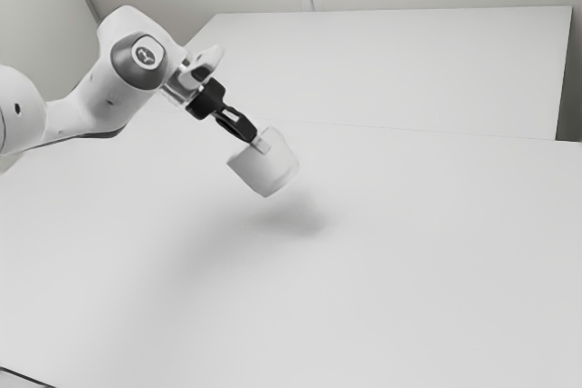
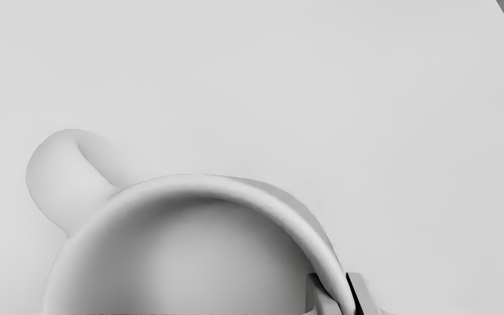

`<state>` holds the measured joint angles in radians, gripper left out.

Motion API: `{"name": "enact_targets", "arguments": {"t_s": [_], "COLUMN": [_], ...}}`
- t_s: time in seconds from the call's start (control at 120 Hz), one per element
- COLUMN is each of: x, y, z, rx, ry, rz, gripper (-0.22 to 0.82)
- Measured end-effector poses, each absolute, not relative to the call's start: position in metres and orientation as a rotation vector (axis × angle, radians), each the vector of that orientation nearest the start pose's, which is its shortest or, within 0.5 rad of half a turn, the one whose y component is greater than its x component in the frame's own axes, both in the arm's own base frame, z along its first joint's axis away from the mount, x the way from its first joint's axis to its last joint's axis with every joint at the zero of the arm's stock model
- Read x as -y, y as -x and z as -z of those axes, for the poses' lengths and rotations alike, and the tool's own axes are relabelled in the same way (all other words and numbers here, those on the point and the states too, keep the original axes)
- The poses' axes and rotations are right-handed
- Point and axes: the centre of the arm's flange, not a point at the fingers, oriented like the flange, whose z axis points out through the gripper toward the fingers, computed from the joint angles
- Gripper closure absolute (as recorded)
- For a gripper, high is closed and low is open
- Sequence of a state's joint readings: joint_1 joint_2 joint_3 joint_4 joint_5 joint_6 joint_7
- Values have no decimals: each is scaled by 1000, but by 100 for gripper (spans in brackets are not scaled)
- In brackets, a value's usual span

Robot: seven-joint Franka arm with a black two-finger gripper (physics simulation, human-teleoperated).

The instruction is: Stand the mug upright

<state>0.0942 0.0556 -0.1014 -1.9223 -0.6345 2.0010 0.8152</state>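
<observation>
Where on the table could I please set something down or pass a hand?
It is crowded around the raised mug, gripped at its wall by the end effector, above its shadow. The tabletop looks bare from that shadow to the exterior view's right edge, and between it and that view's bottom edge.

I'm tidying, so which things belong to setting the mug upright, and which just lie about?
Job:
mug, tilted, above the table
gripper, shut on its wall

Lying about:
unclear if anything; can't tell what the dark line in the exterior view's lower left corner belongs to
</observation>
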Motion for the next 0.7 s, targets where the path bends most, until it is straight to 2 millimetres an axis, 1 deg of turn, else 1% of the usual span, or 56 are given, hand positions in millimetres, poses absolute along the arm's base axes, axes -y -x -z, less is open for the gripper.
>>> {"name": "enact_targets", "arguments": {"t_s": [0.083, 0.125, 0.208, 0.292, 0.333, 0.383, 0.483, 0.575, 0.7], "x": [47, 50, 56, 54, 53, 54, 54, 52, 50], "y": [-566, -557, -537, -518, -508, -497, -483, -475, -471], "z": [-488, -492, -489, -487, -483, -473, -451, -434, -416], "rx": [787, 809, 824, 809, 799, 781, 748, 721, 677], "ry": [-2592, -2640, -2727, -2817, -2860, -2904, -2985, -3044, -3093], "rz": [-263, -221, -135, -78, -62, -51, -83, -158, -290], "gripper": [79, 79, 79, 79, 79, 79, 79, 79, 79]}}
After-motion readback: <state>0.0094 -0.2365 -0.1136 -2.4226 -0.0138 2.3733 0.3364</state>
